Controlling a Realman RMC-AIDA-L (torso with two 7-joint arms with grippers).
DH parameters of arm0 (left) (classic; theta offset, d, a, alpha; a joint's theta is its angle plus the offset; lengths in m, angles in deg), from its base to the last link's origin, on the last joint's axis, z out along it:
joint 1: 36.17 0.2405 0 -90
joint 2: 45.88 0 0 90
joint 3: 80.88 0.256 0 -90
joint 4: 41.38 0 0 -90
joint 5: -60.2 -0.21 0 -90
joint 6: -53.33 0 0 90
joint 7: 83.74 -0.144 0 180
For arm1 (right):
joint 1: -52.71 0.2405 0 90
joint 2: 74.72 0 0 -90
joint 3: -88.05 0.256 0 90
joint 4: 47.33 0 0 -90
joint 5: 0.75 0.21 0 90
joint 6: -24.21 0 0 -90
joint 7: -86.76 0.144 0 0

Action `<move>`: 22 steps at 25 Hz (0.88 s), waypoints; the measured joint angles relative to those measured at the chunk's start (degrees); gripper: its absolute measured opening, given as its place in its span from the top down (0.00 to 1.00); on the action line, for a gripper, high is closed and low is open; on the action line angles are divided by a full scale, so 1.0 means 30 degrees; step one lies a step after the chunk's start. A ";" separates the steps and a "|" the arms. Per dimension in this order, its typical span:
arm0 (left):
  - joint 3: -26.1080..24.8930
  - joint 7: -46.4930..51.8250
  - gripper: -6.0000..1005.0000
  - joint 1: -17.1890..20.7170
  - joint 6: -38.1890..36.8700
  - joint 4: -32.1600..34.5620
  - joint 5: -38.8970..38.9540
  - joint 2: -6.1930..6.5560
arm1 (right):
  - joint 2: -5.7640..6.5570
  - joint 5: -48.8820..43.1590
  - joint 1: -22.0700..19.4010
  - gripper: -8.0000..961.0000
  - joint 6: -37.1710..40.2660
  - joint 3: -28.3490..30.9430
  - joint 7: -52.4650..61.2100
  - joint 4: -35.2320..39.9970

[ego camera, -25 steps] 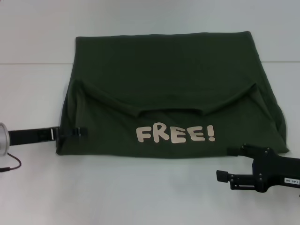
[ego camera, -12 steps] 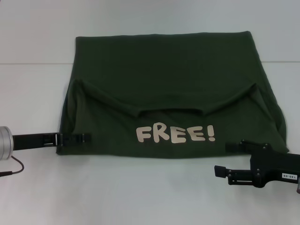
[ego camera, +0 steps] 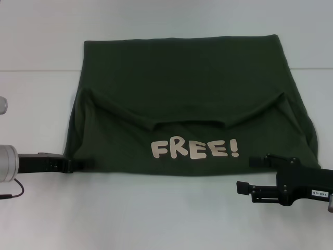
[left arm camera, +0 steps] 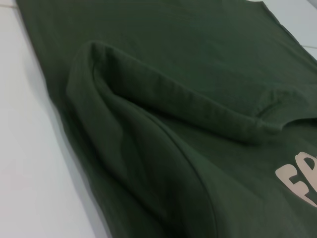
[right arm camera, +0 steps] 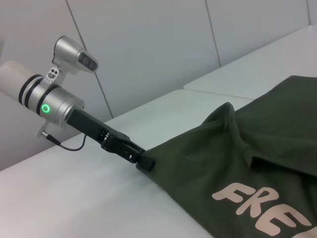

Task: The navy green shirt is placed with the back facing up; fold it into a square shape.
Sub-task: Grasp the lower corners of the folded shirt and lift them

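Shirt (ego camera: 192, 99) flat on white table (ego camera: 156, 219), centred before the robot, much wider than either gripper. Near half folded up over the far half, so front lettering "FREE!" (ego camera: 195, 149) faces up close to the near edge. Sleeves tucked inward, forming two slanted ridges that meet at a short horizontal fold line just above the lettering. Far edge straight; right edge slightly bulged and rounded. Overall outline roughly rectangular, wider than deep.

Left gripper (ego camera: 78, 164) low at the shirt's near left corner, tips against or under the fabric edge; jaw state cannot be told, tips hidden by cloth. Confirmed in right wrist view: left gripper (right arm camera: 145, 162) touching the corner where fabric meets table. Left wrist view filled by shirt (left arm camera: 163, 99), with raised sleeve fold and part of the lettering.

Right gripper (ego camera: 248, 174) near the near right corner, above the shirt's near edge, partly over bare table. Jaws apart, holding nothing: one finger (ego camera: 258, 162) at the shirt's edge, the other (ego camera: 245, 187) nearer the robot, clear of cloth.
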 joint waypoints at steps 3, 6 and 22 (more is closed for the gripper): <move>0.0006 -0.0100 0.51 -0.0019 0.0010 0.0011 -0.0005 -0.0005 | -0.0001 0.0005 0.0009 0.02 0.0000 0.0014 0.0028 0.0008; 0.0012 -0.0231 0.66 -0.0007 -0.0004 0.0016 -0.0003 -0.0006 | -0.0001 0.0006 0.0009 0.02 0.0002 0.0020 0.0086 0.0009; -0.0574 -0.0273 0.94 -0.0149 -0.0949 0.0015 0.0145 0.0140 | 0.2513 -0.4516 0.1264 0.02 0.0022 -0.0275 1.8009 0.6980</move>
